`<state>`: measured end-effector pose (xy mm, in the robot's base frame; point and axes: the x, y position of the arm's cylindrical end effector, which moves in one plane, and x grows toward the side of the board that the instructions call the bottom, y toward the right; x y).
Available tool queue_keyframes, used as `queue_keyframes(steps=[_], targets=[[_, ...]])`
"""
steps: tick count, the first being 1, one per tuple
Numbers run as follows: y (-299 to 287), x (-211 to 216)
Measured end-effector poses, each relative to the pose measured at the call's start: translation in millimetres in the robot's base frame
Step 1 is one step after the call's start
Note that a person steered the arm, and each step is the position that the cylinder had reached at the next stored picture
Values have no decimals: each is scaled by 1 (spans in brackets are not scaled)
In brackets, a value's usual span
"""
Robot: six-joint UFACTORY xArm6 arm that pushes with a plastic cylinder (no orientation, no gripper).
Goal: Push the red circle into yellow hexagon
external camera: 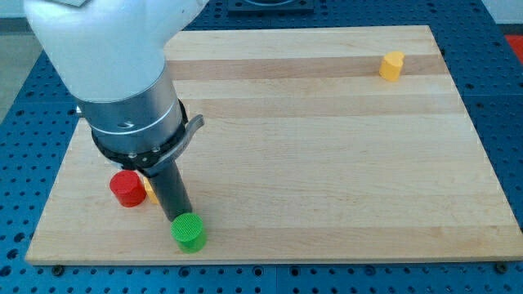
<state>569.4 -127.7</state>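
The red circle [127, 188] lies near the board's bottom left. A yellow heart [392, 65] sits far away at the view's top right. My rod comes down from the arm at the upper left, and my tip [176, 218] rests just right of the red circle, touching or nearly touching the upper left of a green circle [189, 233]. The yellow hexagon [150, 193] shows between the red circle and the rod, mostly hidden by the rod.
The wooden board [327, 163] lies on a blue perforated table [16, 163]. The arm's large white and grey body [122, 82] covers the board's upper left corner.
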Motion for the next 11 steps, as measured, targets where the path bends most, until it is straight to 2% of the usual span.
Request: queue_keyframes(steps=[3, 4, 7, 10, 11], targets=[[-115, 46], [-128, 13], [-126, -8], [-80, -18], [-45, -32]])
